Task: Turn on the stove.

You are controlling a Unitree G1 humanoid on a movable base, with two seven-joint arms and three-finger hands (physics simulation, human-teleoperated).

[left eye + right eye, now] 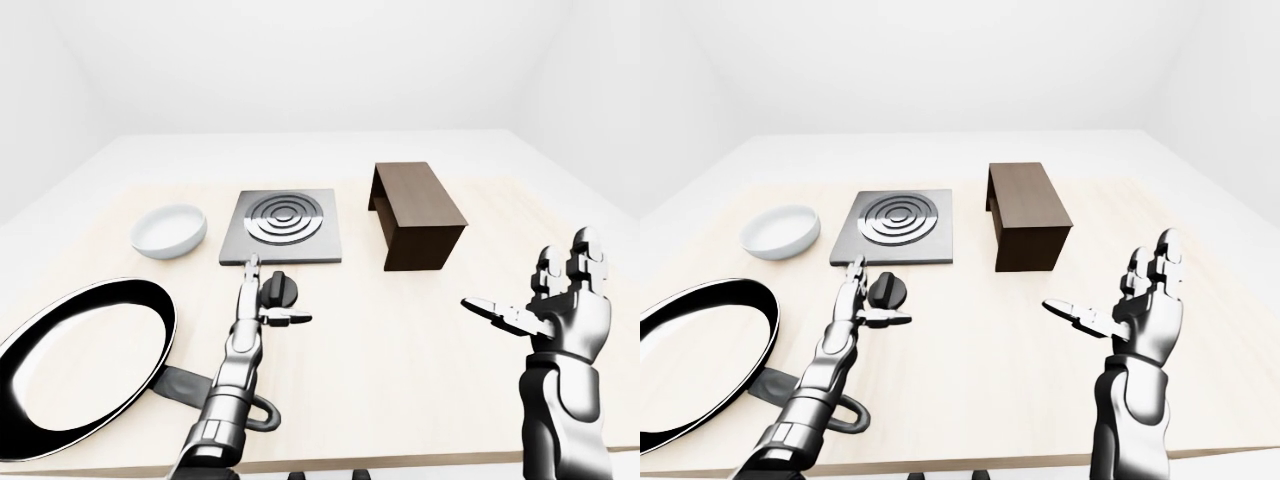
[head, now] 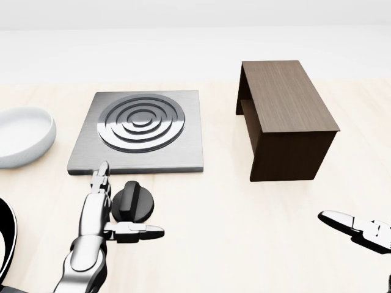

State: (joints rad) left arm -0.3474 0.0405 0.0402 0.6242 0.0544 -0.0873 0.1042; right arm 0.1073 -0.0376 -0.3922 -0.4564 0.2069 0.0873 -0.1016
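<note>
Skillet, black with a pale rim (image 1: 80, 365), lies at the left-eye view's 8 o'clock, unused; white ceramic bowl (image 2: 21, 135) sits at the head view's 9 o'clock on the pale wooden surface (image 2: 244, 244). Left hand (image 2: 110, 207) is spread, grasping nothing: fingers (image 2: 99, 180) stand just left of the black round stove knob (image 2: 133, 203), thumb reaching under it at 6 o'clock; contact cannot be told. Judged: bracketing the knob before pinching its ridge. Knob lies near the 6 o'clock edge of the square steel stove plate with ringed burner (image 2: 142, 129). Dark brown wooden box (image 2: 286, 119) stands at 2 o'clock. Right hand (image 1: 1140, 310) is released, raised, well apart, likely parked clear.
</note>
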